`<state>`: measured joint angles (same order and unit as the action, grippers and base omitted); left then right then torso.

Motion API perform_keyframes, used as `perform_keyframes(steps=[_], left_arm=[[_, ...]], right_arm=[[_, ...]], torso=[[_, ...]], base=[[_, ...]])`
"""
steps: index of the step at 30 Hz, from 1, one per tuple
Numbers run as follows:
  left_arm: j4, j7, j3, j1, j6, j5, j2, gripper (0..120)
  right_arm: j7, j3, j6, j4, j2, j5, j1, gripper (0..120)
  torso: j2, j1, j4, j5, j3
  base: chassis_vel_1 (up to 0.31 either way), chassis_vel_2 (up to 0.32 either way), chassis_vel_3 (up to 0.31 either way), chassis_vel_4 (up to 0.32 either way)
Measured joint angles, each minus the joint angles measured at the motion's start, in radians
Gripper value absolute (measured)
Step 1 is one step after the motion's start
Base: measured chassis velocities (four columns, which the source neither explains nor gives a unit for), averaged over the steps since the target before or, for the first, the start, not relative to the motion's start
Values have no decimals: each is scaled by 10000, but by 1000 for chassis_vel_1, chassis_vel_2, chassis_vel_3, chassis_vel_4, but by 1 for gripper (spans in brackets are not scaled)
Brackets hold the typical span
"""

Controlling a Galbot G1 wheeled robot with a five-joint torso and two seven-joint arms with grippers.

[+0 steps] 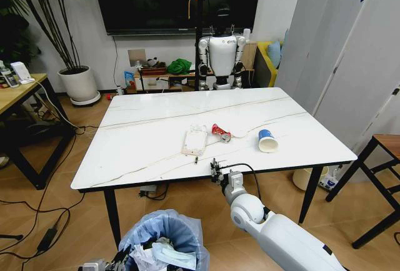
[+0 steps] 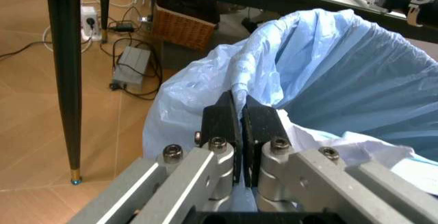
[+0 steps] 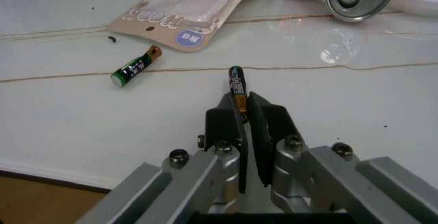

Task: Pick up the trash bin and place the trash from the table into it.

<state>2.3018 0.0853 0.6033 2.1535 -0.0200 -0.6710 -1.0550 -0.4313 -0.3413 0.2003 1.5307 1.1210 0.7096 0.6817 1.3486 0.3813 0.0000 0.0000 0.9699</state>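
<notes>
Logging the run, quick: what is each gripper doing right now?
Left gripper: shut on the trash bin liner's rim.
Right gripper: shut on a battery over the table.

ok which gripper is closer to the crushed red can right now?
Right. The right gripper is at the table's near edge, shut on a battery, a short way in front of the can. The left gripper is down below the table, clamped on the trash bin's bag rim.
</notes>
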Motion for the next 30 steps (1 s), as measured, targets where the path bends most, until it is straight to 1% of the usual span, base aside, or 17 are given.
perform_keyframes(steps=[6,11,13,16,18,19,21,24,25,27,30], left_arm=[[-42,29,-67,-117,-1,-21,-23,0],[-53,69,-136,-237,0,-103,-71,0],[-79,77,-164,-299,1,-133,-80,0],[-90,91,-204,-392,10,-214,-97,0],[-96,92,-217,-417,13,-227,-97,0],[-106,95,-228,-445,16,-244,-97,0],[-120,106,-233,-475,23,-259,-88,0],[-121,122,-230,-496,38,-285,-75,0],[-121,122,-230,-496,38,-285,-75,0],[-120,122,-212,-496,43,-290,-70,0],[-111,123,-156,-487,48,-305,-66,0]], right_arm=[[116,-12,-44,21,-104,42,-9,1],[331,44,-118,378,-427,383,-29,1],[575,108,-235,830,-810,642,-105,1],[1357,112,-456,1897,-1536,1010,-88,1],[1618,112,-548,2148,-1686,1084,-59,1],[2147,138,-743,2579,-1944,1199,12,1],[3020,209,-1071,2930,-2256,1277,122,1],[5129,221,-2073,3322,-2811,971,391,1],[5129,221,-2073,3322,-2811,971,391,1],[6396,157,-2660,3427,-3138,446,658,1],[7753,109,-3322,3476,-3350,-235,1028,1]], torso=[[0,0,1,1,0],[-3,3,0,3,4],[-3,3,1,0,3],[-3,3,1,0,2],[-3,3,-1,0,3],[-3,3,1,1,2],[-3,2,0,0,1],[-2,3,1,2,1],[-2,3,1,2,1],[-2,2,0,0,1],[-2,2,-2,3,1]], base=[[0,0,0,0],[0,0,0,0],[0,0,0,0],[0,0,0,0],[0,0,0,0],[0,0,0,0],[0,0,0,0],[0,0,0,0],[0,0,0,0],[0,0,0,0],[0,0,0,0]])
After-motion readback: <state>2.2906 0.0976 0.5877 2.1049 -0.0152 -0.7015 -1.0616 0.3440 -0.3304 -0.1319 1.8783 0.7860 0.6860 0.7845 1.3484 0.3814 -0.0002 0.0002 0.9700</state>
